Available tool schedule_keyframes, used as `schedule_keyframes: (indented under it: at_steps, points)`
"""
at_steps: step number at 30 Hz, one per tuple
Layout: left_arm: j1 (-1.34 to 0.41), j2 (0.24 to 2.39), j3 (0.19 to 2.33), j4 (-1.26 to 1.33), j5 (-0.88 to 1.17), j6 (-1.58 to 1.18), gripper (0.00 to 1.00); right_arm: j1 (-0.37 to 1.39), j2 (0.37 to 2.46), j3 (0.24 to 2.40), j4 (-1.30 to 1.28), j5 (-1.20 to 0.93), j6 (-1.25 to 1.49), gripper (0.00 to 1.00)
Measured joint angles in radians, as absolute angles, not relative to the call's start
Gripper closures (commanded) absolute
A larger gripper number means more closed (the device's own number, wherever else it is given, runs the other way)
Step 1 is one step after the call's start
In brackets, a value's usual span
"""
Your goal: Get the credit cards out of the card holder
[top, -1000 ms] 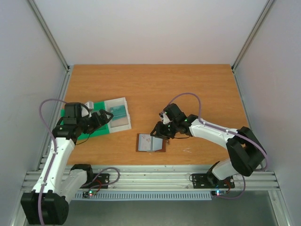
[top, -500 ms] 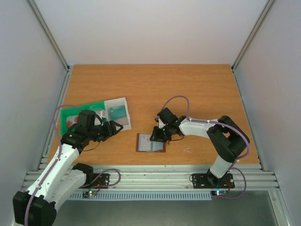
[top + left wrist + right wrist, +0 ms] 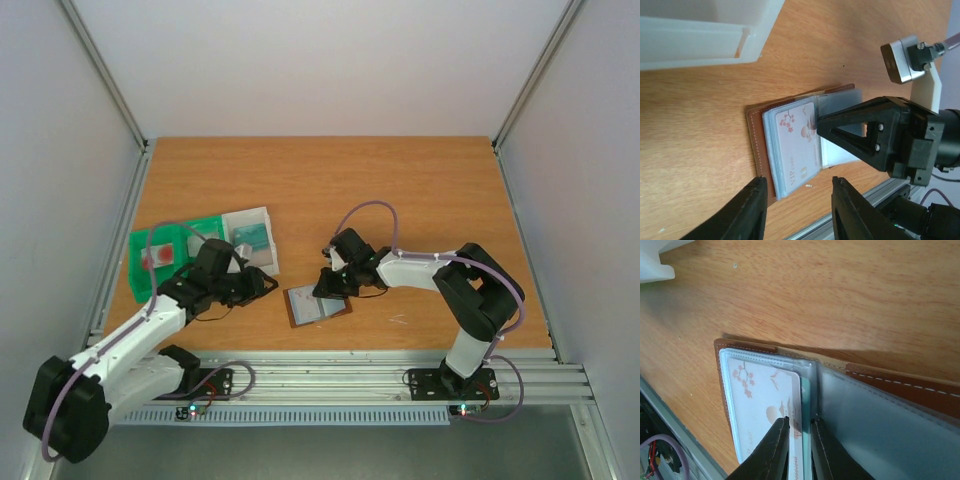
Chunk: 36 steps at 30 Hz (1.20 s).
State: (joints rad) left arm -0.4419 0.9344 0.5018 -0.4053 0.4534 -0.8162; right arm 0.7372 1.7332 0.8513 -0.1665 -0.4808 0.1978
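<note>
The card holder (image 3: 318,306) lies open and flat on the desk (image 3: 400,190), close to the front edge and about midway along it. Its brown leather edge frames the grey-blue pockets.

The white card (image 3: 765,400), printed with a blossom sprig, sits in the pocket on the holder's left half. A thin teal-green strip (image 3: 807,405) shows at that card's inner edge, beside the fold. I take it for the edge of a second card, though little of it shows.

My right gripper (image 3: 796,450) points down onto the holder at that inner edge. Its fingers are drawn almost together, with only a slim gap between them. The white card's edge and the teal strip show in that gap, but I cannot tell whether I am pinching either one.

My left gripper (image 3: 797,210) hangs low over the desk just left of the holder. It is partly open and has hold of nothing, and the holder's near-left corner shows beyond its fingers.

The green and clear compartment tray (image 3: 165,250) stands toward the desk's left edge, behind my left gripper. A teal-green rectangle (image 3: 250,237) lies in its clear section, too small to name.
</note>
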Motion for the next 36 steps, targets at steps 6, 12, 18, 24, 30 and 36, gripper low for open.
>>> schedule_keyframes:
  at_steps: [6,12,18,24,30,36]
  points:
    - [-0.521,1.047,0.491,-0.293,0.437,-0.848,0.75,0.737,1.731,0.849,-0.167,-0.512,0.193,0.85]
    - [-0.592,1.172,0.467,-0.169,0.414,-0.893,0.93,0.738,1.724,0.849,-0.192,-0.521,0.175,0.85]
    - [-0.640,1.280,0.467,-0.093,0.391,-0.908,0.99,0.741,1.724,0.849,-0.217,-0.517,0.163,0.85]
    - [-0.647,1.323,0.468,-0.070,0.374,-0.904,1.00,0.742,1.724,0.844,-0.216,-0.521,0.163,0.85]
    - [-0.648,1.355,0.468,-0.060,0.367,-0.893,1.00,0.742,1.724,0.834,-0.210,-0.524,0.163,0.87]
    - [-0.648,1.398,0.467,-0.035,0.362,-0.881,1.00,0.746,1.724,0.833,-0.214,-0.509,0.163,0.90]
